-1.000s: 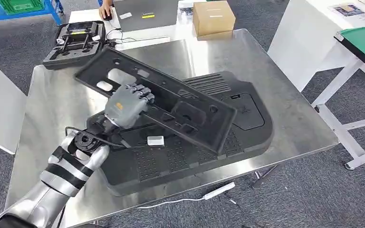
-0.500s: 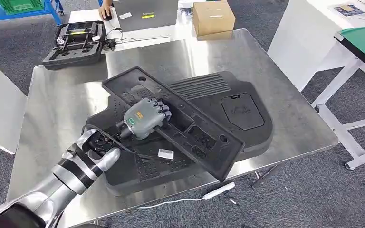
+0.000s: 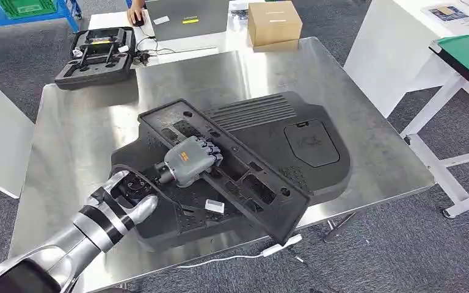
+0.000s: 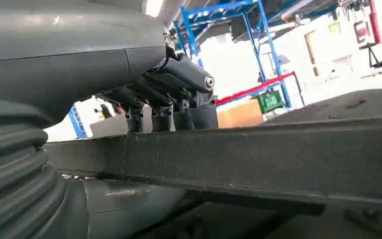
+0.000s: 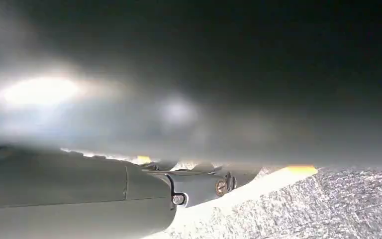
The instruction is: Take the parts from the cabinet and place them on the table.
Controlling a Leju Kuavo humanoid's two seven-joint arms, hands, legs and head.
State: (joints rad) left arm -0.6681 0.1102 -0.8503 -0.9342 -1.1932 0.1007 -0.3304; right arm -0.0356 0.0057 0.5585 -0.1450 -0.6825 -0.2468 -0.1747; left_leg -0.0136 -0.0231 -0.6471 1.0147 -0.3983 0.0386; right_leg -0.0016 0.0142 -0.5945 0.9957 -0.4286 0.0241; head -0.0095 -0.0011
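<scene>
Long black frame part [image 3: 244, 177] is gripped around the middle of its near-left long side by the left hand [image 3: 190, 160]; fingers [image 3: 210, 148] are curled over the upper edge, thumb is hidden underneath. In the left wrist view the dark fingers [image 4: 181, 117] are seen hooked over the frame's bar [image 4: 258, 154], grey thumb below it. The frame part is laid diagonally across the large black panel [image 3: 293, 137], resting on it or just above it — contact cannot be told. Its near-right corner overhangs the panel's near edge and reaches the desk [image 3: 79, 128] edge. A small white tag [image 3: 214, 207] is seen on the panel just beside the frame's near side.

The large black panel is lying flat on the steel desk, taking up most of the middle. A black case [image 3: 96, 52] with tools is placed at the desk's far-left corner, well apart from the panel. A cardboard box [image 3: 273, 23] and a laptop [image 3: 186, 17] are set beyond the panel on a white surface; a person's hand [image 3: 135, 13] is seen beside the laptop.

Right hand [image 5: 199, 184] is seen blurred and close in the right wrist view above grey carpet; whether it is released or clenched cannot be told.
</scene>
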